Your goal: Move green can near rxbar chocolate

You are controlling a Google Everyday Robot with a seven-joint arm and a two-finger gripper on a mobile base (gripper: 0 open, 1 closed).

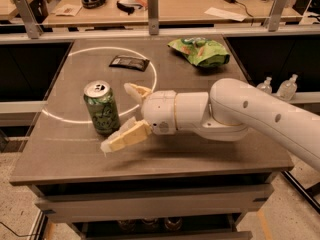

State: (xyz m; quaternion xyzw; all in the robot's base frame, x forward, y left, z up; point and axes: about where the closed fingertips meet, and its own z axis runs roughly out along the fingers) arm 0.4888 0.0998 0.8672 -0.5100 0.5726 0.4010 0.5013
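Currently, in the camera view, the green can [101, 109] stands upright on the near-left part of the table [60, 159], well apart from the rxbar chocolate [129, 62], which lies flat toward the far side. The gripper [116, 117] sits just right of the can, claw spread wide, one finger beyond it and one nearer, pinching nothing. Judgement: the can is not yet grasped; grasp, carry and placement beside the bar are all left to do.

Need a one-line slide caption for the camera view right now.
Open gripper beside the upright green can; rxbar chocolate lies farther back on the table.
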